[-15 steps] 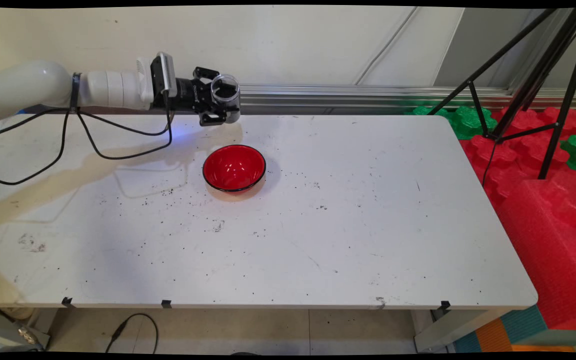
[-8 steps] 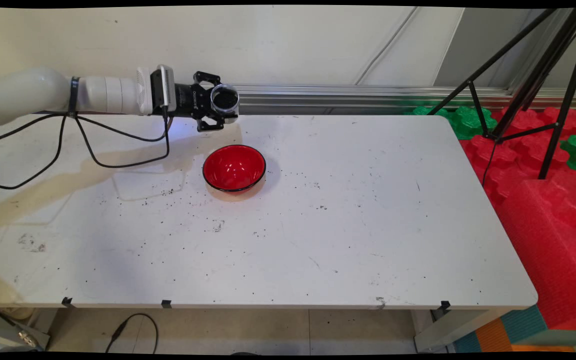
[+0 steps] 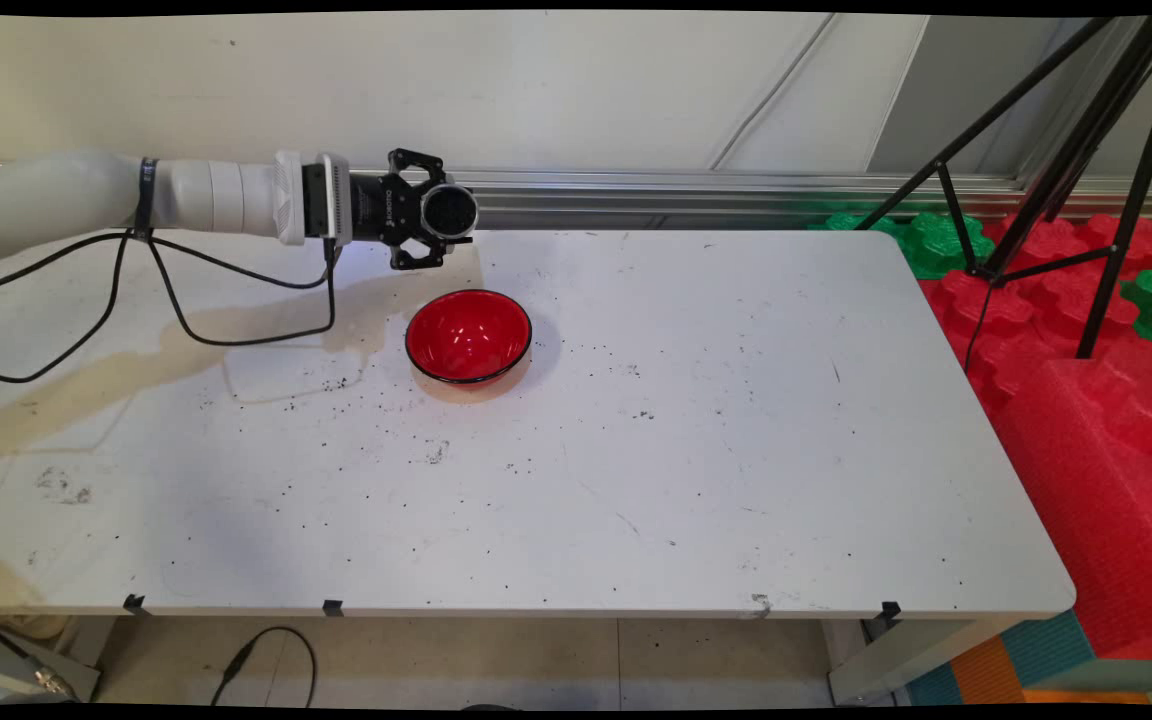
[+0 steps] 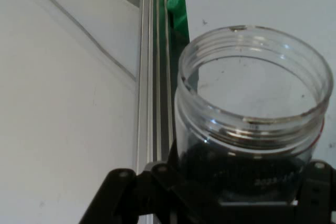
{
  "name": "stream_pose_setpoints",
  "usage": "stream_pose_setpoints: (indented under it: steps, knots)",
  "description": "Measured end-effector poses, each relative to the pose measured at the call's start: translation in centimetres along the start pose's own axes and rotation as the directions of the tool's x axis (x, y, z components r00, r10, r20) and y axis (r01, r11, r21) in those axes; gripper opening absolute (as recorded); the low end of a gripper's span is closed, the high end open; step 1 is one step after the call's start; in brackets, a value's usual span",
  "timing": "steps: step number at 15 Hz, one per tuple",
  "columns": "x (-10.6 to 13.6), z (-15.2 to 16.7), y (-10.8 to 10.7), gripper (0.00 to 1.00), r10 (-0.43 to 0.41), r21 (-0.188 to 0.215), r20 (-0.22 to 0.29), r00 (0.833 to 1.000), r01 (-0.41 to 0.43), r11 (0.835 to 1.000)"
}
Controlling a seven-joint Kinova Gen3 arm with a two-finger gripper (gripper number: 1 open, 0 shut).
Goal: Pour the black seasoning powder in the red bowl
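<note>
While the arm reaches in horizontally from the left above the table (image 3: 696,450), the gripper (image 3: 439,212) is clamped on a clear plastic jar (image 4: 252,124) with a threaded, lidless mouth. The jar is held roughly upright, tilted a little, mouth facing the camera in the main view, and dark granular contents sit in its lower part; held at this tilt, the contents appear to rest on the jar bottom. A red bowl (image 3: 469,336) stands on the table below and slightly right of the gripper, well apart from the jar with open air between. Dark specks are scattered on the table around the bowl. A black tripod (image 3: 1066,170) stands at the far right.
</note>
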Motion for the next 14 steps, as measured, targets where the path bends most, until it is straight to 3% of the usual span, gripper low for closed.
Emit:
stream_pose_setpoints:
  steps: [6, 14]
  knots:
    - [0.26, -0.01, 0.43, 0.00, 0.106, -0.001, 0.007, 0.994, -0.106, 0.994]
    - [0.65, -0.10, 0.88, 0.00, 0.251, -0.003, 0.016, 0.968, -0.251, 0.968]
